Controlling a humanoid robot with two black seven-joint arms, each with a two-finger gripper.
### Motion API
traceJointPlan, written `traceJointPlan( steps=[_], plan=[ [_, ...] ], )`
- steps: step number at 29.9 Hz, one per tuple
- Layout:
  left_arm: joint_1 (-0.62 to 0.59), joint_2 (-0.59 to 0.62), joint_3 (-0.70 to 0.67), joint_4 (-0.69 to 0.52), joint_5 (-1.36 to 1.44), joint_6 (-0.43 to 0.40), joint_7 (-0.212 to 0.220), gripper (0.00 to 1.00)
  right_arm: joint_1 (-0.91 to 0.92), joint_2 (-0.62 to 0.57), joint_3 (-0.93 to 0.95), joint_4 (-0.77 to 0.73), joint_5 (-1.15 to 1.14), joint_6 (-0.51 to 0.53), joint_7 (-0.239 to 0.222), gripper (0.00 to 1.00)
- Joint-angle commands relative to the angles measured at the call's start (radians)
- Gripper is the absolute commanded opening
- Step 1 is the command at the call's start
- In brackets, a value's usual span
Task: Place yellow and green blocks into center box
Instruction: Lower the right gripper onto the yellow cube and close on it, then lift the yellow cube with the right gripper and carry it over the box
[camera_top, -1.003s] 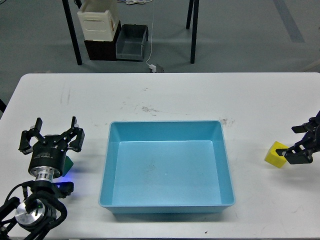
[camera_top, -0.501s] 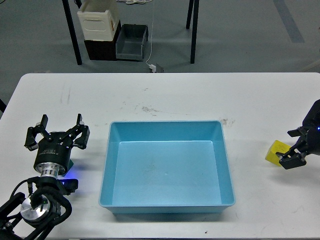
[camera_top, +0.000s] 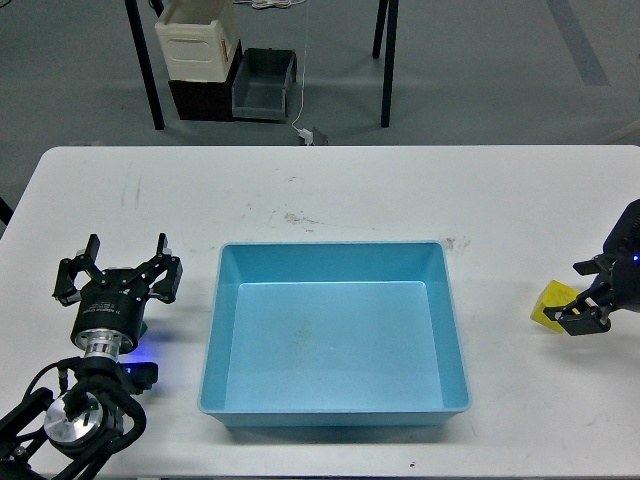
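Note:
The blue center box (camera_top: 214, 330) stands in the middle of the white table, with nothing in it. The yellow block (camera_top: 550, 302) lies on the table to the right of the box. My right gripper (camera_top: 583, 295) is open, with its fingers on either side of the block's right end. My left gripper (camera_top: 118, 272) is open and points level toward the table's far edge at the left of the box, with nothing between its fingers. The green block is hidden behind the left gripper's body.
The white table (camera_top: 330, 190) runs to all sides of the box. Beyond its far edge, on the floor, stand a cream and black crate stack (camera_top: 200, 60), a grey bin (camera_top: 265, 85) and black table legs (camera_top: 388, 60).
My right gripper has moved down a little at the yellow block's right end. My left gripper has shifted slightly right and down, now covering the green block that showed beside it a second ago.

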Motion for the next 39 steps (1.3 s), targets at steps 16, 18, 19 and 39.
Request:
traceJointPlan(
  steps=[16, 18, 19, 39],
  plan=[
    [0.003, -0.009, 0.000, 0.011, 0.000, 0.000, 0.000, 1.00, -0.035, 0.068, -0.005, -0.092, 0.137, 0.050, 0.000, 0.70],
    [0.003, -0.009, 0.000, 0.011, 0.000, 0.000, 0.000, 1.00, -0.026, 0.068, -0.022, -0.091, 0.137, 0.052, 0.000, 0.62],
    [0.003, -0.009, 0.000, 0.011, 0.000, 0.000, 0.000, 1.00, -0.023, 0.068, -0.033, -0.091, 0.137, 0.052, 0.000, 0.52],
    [0.000, -0.008, -0.003, 0.023, -0.002, -0.002, 0.000, 1.00, 0.324, 0.063, -0.030, 0.096, 0.145, -0.069, 0.000, 0.01]
  ],
)
